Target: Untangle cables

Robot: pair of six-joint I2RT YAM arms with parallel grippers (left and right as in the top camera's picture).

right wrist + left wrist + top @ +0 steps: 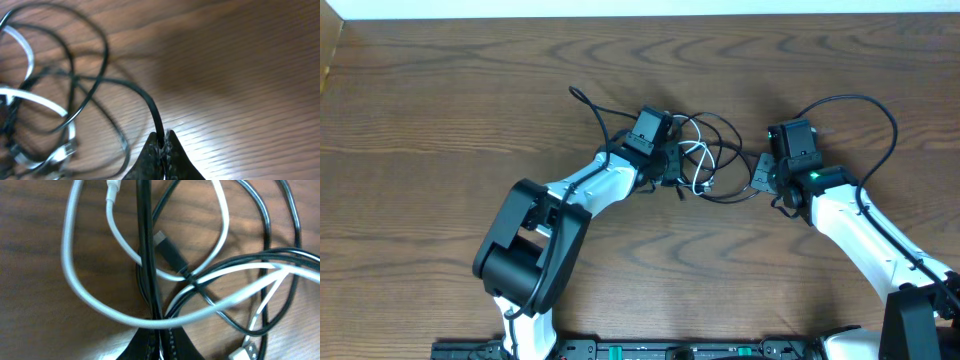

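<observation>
You have a brown wooden table [440, 120] under everything: smooth and grained, with a soft sheen that flares to white glare near the right gripper [162, 134]. Its fingers [175, 160] look like dark woven carbon fibre, faintly glossy. The thin black cable [150, 105] pinched between them has a smooth, shiny plastic sheath. In the left wrist view, the thin white cable [70, 275] looks like smooth, satin, rubbery plastic, and its white plug [247, 352] ends in bright silvery metal. The black plug [167, 250] is matt plastic with a dull grey metal tip. The arm shells [595, 185] are glossy white plastic with matt black joints.
</observation>
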